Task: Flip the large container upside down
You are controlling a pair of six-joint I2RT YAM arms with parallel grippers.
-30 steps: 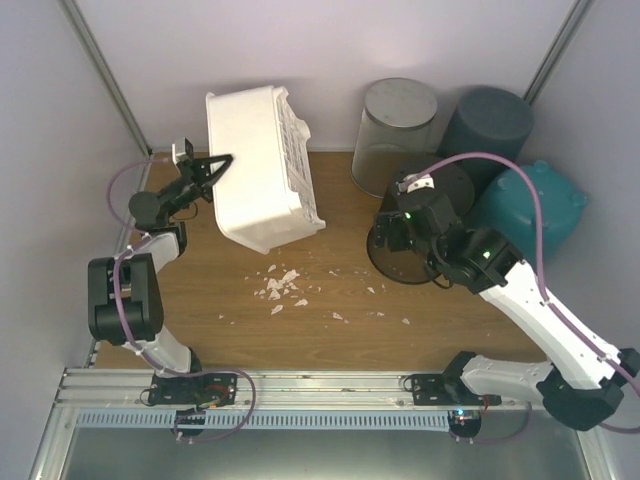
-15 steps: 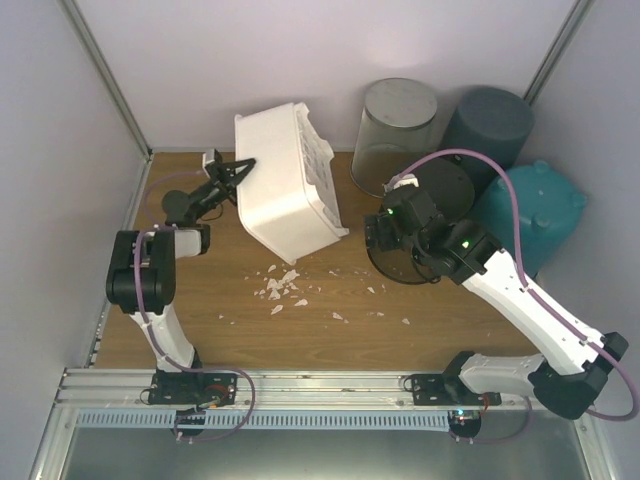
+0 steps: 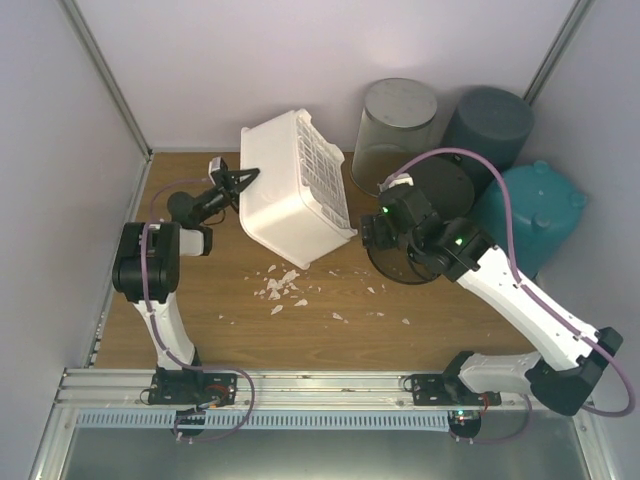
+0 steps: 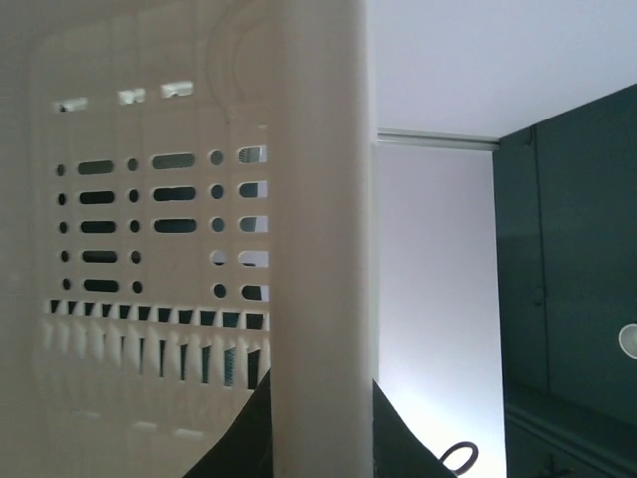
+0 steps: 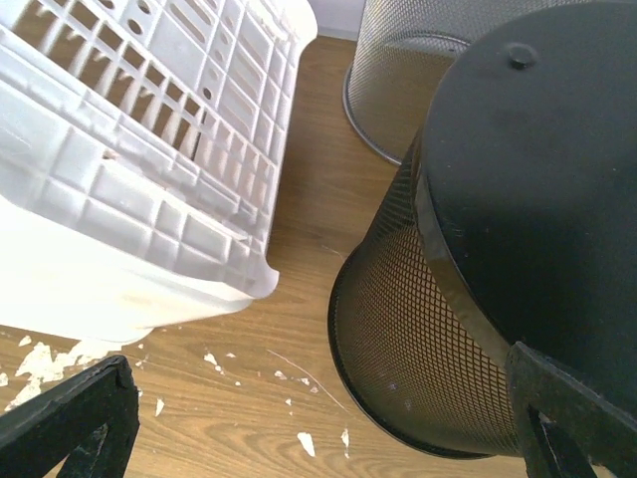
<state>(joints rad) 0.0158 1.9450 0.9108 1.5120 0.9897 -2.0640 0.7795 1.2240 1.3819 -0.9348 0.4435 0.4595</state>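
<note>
Large container [image 3: 295, 205] by tabletop [image 3: 200, 310] far edge, left of centre; my left gripper [image 3: 243, 178] on its left rim. Scraps [image 3: 280, 287] before it. Mesh bin [image 3: 400, 262] right, my right gripper [image 3: 370, 233] between.

Overhead and close wrist views, sharing white container [image 3: 288, 198]

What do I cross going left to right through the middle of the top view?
The left tool, shut on the rim → white container → black mesh bin → teal container.
</note>
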